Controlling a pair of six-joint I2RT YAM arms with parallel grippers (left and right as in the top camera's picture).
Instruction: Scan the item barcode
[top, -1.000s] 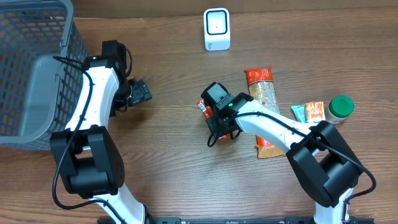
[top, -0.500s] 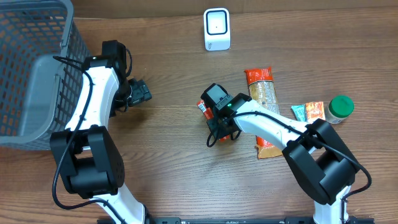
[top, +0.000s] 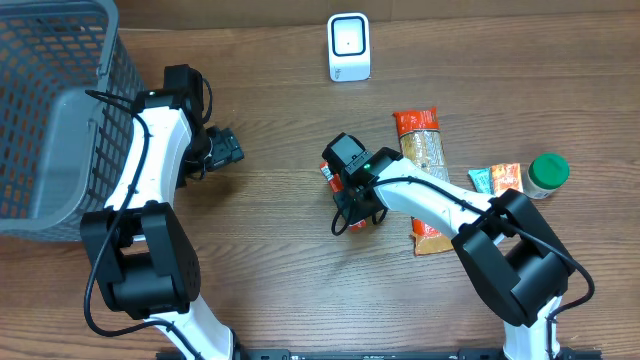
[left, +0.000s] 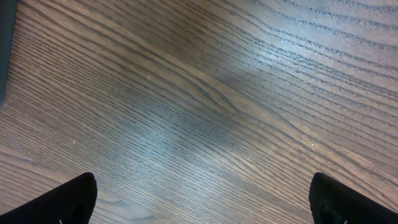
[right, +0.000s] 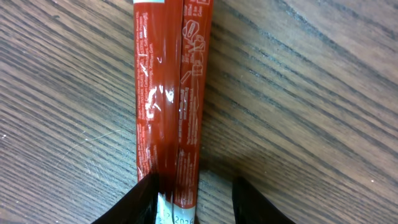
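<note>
2 white arms, black joints, black looping cables.

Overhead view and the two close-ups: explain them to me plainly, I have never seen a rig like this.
Two robot arms sit at a wooden table. The overhead view looks down on everything; each close-up comes from a camera on one wrist. The left gripper is open over bare wood, beside a grey basket. The right gripper is open, its fingers straddling a red packet lying flat, not lifted. Also there: a white scanner, a long orange packet, small packets and a green-lidded jar.
</note>
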